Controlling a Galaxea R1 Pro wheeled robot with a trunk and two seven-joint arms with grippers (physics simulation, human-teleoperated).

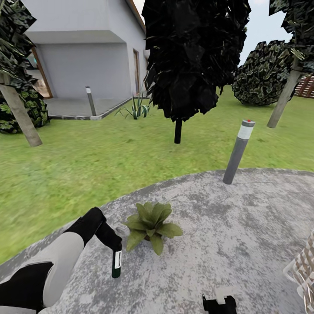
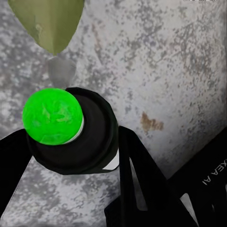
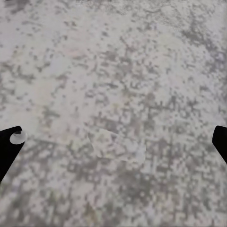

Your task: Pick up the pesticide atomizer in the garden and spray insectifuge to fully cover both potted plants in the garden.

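The pesticide atomizer (image 1: 116,261) hangs upright over the round stone patio (image 1: 244,226), clamped near its top by the left gripper (image 1: 114,242), just beside the nearer edge of one potted plant (image 1: 150,224). In the left wrist view the bottle (image 2: 71,130) is seen end-on, a dark round body with a bright green disc at its centre, both black fingers (image 2: 137,165) pressed against its sides, and a single green leaf tip (image 2: 49,21) of the rosette lies beyond it over the mottled stone. So the grasp looks settled, and the step in hand is judged to be spraying this first plant. To do it well, the nozzle should be turned to face the leaves rather than the paving, and I cannot tell from these views which way it now points. The bottle should then be carried across the whole rosette so that the far leaves are wetted as well as the near ones, while the grip stays firm enough that the slim body does not twist. The right gripper (image 3: 113,135) is spread wide and empty, its fingertips at the edges of the right wrist view above bare stone; its arm (image 1: 220,303) sits low, well apart from the plant. A grey bollard light (image 1: 238,151) stands at the patio's rim, with lawn (image 1: 87,165) beyond.
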